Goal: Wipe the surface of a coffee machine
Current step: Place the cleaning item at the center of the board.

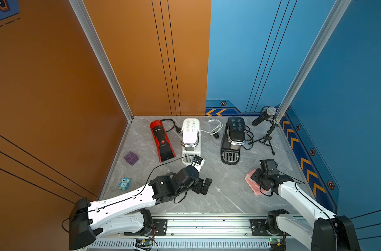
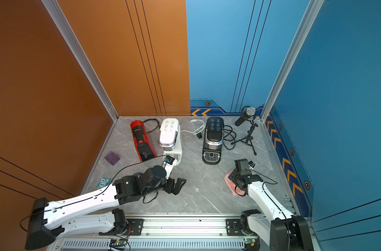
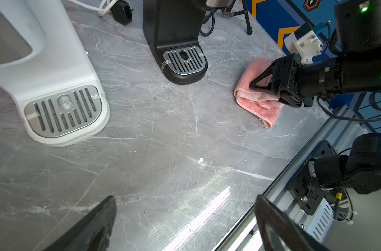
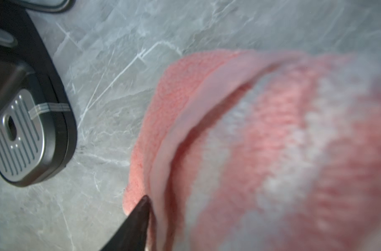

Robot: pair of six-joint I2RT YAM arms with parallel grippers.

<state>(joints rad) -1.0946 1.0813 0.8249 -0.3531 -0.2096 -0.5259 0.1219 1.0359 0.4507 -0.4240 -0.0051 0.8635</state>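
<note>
Three coffee machines stand at the back of the table: a red one (image 1: 161,139), a white one (image 1: 190,134) and a black one (image 1: 235,134). A pink cloth (image 3: 263,106) lies folded on the table in front of the black machine, to its right. My right gripper (image 3: 270,84) is down on the cloth. In the right wrist view one finger (image 4: 137,219) shows beside a fold of cloth (image 4: 272,141) and the other is hidden, so the jaws stand apart. My left gripper (image 3: 185,198) hovers open over bare table in front of the white machine (image 3: 55,76), holding nothing.
A microphone on a tripod (image 1: 267,121) stands at the back right, with cables (image 1: 215,127) between the machines. A purple cube (image 1: 131,158) and an owl block (image 1: 124,183) lie at the left. The metal rail (image 1: 207,226) runs along the front edge.
</note>
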